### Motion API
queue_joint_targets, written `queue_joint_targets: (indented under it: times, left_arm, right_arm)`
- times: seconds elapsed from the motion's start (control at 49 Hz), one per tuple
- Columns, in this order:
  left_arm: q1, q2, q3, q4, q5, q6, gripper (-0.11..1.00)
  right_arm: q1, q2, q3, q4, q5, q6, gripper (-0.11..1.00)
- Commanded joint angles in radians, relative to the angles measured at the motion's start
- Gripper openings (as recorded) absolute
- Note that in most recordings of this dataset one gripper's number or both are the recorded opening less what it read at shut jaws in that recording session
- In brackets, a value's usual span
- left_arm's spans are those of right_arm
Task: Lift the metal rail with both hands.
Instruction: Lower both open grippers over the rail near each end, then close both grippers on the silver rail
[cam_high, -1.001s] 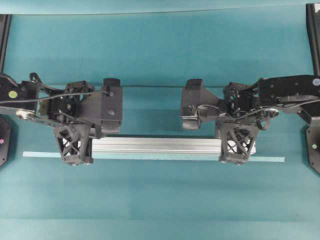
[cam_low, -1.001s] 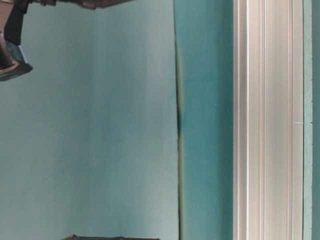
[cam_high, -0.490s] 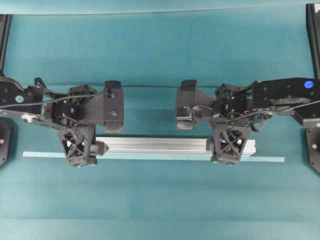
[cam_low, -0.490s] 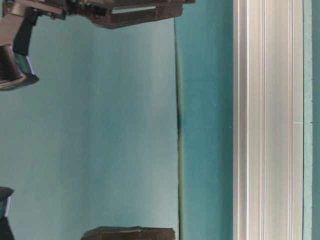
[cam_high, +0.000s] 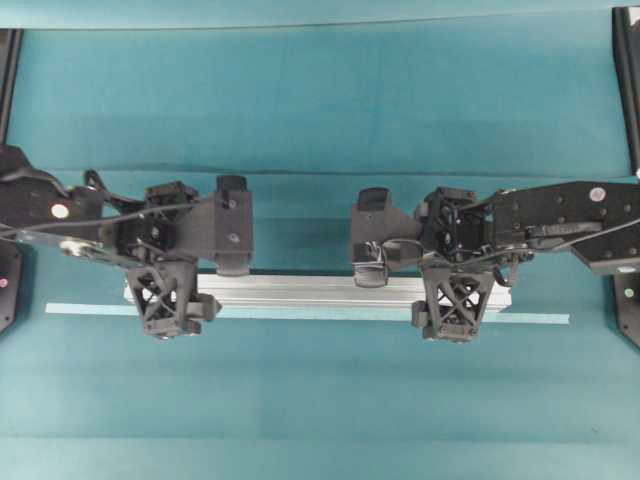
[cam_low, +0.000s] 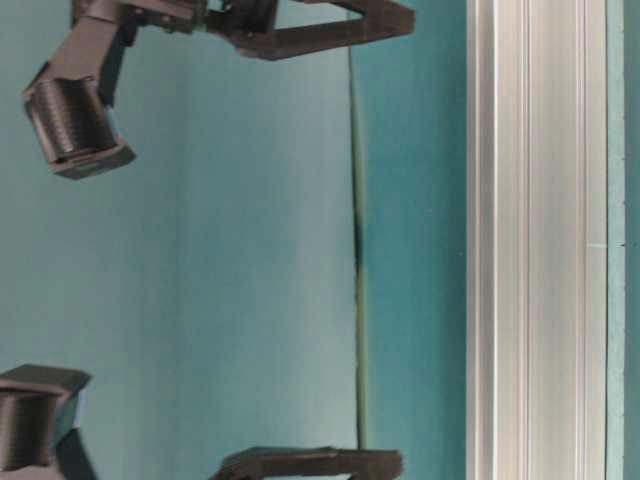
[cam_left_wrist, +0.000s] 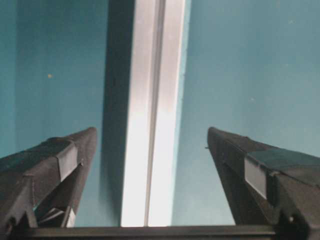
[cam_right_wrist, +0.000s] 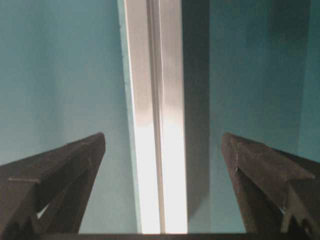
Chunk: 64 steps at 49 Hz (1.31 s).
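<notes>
- Both black robot grippers have come down closer to the bar since a second ago. The left black gripper with lattice fingers (cam_high: 170, 300) now sits over the bar's left end part, and the right black gripper with lattice fingers (cam_high: 455, 303) sits further in from the right end.
- From table level, the arms have also come lower and more of them shows now.
- Both grippers are spread wide with nothing in them. In each wrist view the bar runs up the middle of the gap, and neither finger touches it.
- I think this means they are lined up to grab, one near each end. The squeeze and the lift are not done yet.
- The long silver metal rail with grooves along it (cam_high: 310, 290) lies flat on the teal table cover (cam_high: 320, 100), across the middle.
- It looks straight, shiny and hard, with bright glare on top.
- A thin pale tape strip (cam_high: 540, 319) lies just beside it and sticks out past both ends.
</notes>
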Motion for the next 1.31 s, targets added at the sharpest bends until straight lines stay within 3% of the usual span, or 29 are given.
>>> queue_joint_targets:
  times: [0.0,0.184,0.531,1.287]
  left_arm:
    - [-0.003,0.012,-0.002,0.003,-0.038,0.002,0.98]
    - [-0.003,0.063,0.020,0.003,-0.158,0.003,0.98]
    - [0.003,0.166,0.058,0.000,-0.249,-0.012,0.98]
    - [0.003,0.193,0.095,0.003,-0.256,-0.008,0.97]
  right_arm:
    - [0.005,0.014,0.015,-0.002,-0.041,0.000,0.96]
    - [0.006,0.031,0.046,-0.002,-0.100,0.003,0.96]
    - [0.011,0.100,0.075,0.003,-0.169,0.003,0.96]
    - [0.012,0.152,0.100,0.003,-0.249,0.006,0.95]
